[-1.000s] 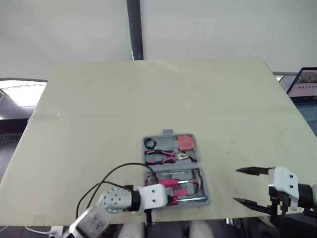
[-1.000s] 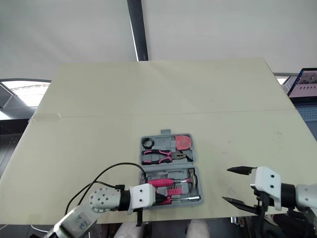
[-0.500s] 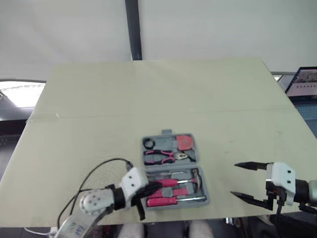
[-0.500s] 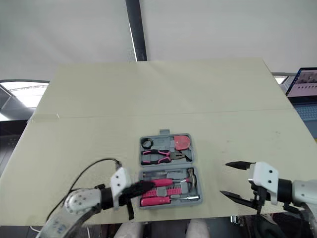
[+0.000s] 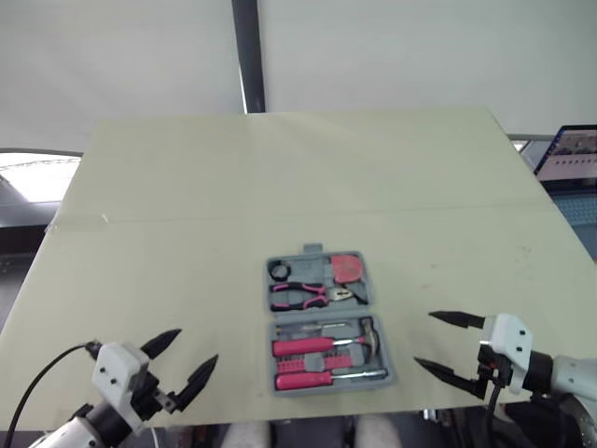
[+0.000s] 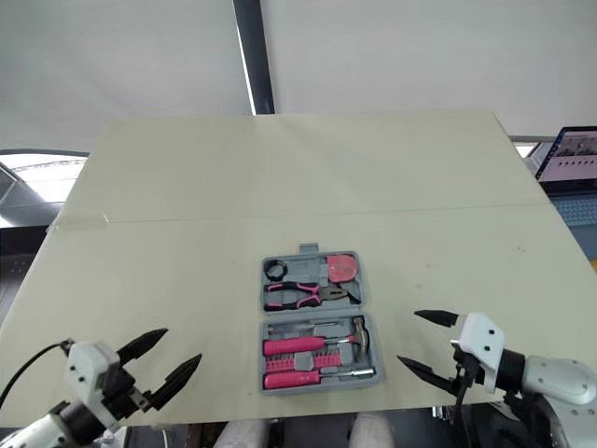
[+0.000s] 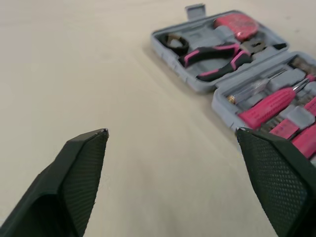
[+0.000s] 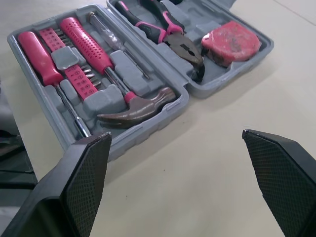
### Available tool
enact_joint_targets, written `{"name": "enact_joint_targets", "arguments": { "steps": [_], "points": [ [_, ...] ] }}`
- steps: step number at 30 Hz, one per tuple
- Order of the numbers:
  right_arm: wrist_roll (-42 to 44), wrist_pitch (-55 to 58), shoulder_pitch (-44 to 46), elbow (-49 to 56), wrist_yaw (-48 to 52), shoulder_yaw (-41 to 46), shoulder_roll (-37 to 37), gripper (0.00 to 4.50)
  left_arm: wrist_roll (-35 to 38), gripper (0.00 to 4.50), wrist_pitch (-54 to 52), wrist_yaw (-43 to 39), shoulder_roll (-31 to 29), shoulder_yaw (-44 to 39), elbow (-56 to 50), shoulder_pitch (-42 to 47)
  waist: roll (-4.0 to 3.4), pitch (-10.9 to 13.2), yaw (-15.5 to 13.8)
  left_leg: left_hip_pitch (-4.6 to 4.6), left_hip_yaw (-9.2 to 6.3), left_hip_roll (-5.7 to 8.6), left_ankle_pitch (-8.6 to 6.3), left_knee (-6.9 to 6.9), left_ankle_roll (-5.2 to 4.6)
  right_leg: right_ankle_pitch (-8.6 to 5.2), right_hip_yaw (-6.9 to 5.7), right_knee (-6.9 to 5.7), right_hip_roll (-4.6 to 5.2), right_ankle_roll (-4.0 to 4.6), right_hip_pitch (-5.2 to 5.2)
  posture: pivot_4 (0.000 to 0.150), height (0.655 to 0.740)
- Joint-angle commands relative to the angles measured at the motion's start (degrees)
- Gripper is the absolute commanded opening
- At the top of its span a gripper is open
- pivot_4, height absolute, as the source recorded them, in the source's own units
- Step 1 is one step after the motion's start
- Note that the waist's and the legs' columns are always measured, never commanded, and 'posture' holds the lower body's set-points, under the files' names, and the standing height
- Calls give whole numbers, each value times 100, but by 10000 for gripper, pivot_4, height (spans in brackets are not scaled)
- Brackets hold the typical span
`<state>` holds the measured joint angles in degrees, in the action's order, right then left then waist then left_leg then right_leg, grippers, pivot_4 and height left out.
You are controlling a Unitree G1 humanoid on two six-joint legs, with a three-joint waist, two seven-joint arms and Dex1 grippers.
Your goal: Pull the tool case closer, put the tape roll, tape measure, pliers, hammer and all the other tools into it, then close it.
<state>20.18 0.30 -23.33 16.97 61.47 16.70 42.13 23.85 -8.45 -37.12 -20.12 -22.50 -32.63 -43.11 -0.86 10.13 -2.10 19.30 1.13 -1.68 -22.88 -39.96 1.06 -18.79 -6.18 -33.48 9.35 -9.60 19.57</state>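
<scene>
We are noting the left gripper (image 5: 198,343) pulling clear of the tool case (image 5: 322,312). A second ago its fingers were lying over the near half among the pink handles. Now it is hovering over bare tabletop (image 5: 187,205) toward the near left corner, well apart from the case, jaws spread wide and holding nothing. The right gripper (image 5: 423,338) is hanging by the near edge just right of the case, having edged slightly closer to it, and its jaws are likewise gaping wide and empty. The case itself is lying open and flat at the middle of the near edge, unmoved. We are counting the contents: tape roll (image 5: 281,270), pliers (image 5: 303,295) and tape measure (image 5: 349,268) are resting in the far half, while hammer (image 8: 136,106) and pink-handled screwdrivers (image 5: 303,345) are lying in their slots in the near half. We are finding no loose tool on the tabletop. We are reading the left arm's retreat as the last tool being seated, so loading is looking finished and only the closing is remaining. We are judging that the far half, with its latch tab (image 5: 315,248) at the far rim, is going to need folding over onto the near half, and both grippers are standing free for that. Any tool sitting proud of its slot is going to block the lid, though in the right wrist view all are appearing bedded.
</scene>
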Motion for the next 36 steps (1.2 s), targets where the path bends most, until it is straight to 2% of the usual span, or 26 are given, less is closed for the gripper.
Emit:
{"name": "enact_joint_targets", "arguments": {
  "steps": [1, 8, 10, 12, 14, 15, 22, 28, 36],
  "points": [
    [27, -121, -57, 15, -141, 232, -24, 45000, -100, 43984, 451, -58, 83, -167, 172, -206, 3, 2, 28, 0, 0, 0, -1, 0, 0, -1, 0, 0, 0, 1, 1, 1500, 7360],
    [19, -108, -90, -151, -125, 333, 91, 45000, -201, 43984, 673, -64, 19, -93, 403, -150, 4, 2, 77, 0, 0, -2, -5, 3, -1, -5, 1, -3, 0, 9, 5, 1500, 7360],
    [-90, 449, -85, -99, -368, 388, 259, 45000, -394, 43984, 614, 2, -86, -31, 414, -77, 4, 2, 68, 1, 0, -2, -5, 2, -2, -5, 0, -4, 0, 9, 5, 1500, 7360],
    [-285, 1076, 67, -80, -607, 348, 551, 45000, -250, 43984, 310, 111, -148, 51, 308, 181, 4, 2, 62, 1, 1, -1, -5, 0, -2, -5, 1, -3, 0, 9, 4, 1500, 7360],
    [-275, 1570, 433, -151, -749, 199, 715, 39386, -74, 38812, -107, 152, -273, 240, 168, 549, 4, 2, 72, 0, 0, -2, -5, -2, -2, -5, 2, -5, 0, 9, 5, 1500, 7360],
    [-247, 1756, 596, -160, -797, 117, 736, 36605, -217, 36406, -197, 174, -365, 357, 142, 697, 4, 2, 75, 0, 0, -3, -5, -2, -2, -5, 2, -7, 0, 9, 5, 1500, 7360],
    [-129, 2711, 1450, 4, -1022, -413, 587, 1862, -573, 1689, -821, 458, -552, 1156, 178, 1612, 0, 0, 70, 7, 1, 0, -6, 7, -2, -3, -5, -30, 0, 7, 15, 1500, 7360],
    [-206, 3444, 2339, 11, -1328, -1088, 348, 844, -865, 780, -1455, 712, -643, 1658, 600, 2673, -1, -1, 71, 2, 1, -1, 1, -4, 5, 0, -2, -40, 0, 0, 13, 1500, 7360],
    [-262, 4323, 2892, 35, -1574, -1606, 301, 844, -1062, 780, -2245, 794, -684, 2285, 1024, 3645, -1, -1, 75, 18, 2, 1, 1, -2, 5, 1, -6, -40, 0, -2, 28, 1500, 7360]
  ]
}}
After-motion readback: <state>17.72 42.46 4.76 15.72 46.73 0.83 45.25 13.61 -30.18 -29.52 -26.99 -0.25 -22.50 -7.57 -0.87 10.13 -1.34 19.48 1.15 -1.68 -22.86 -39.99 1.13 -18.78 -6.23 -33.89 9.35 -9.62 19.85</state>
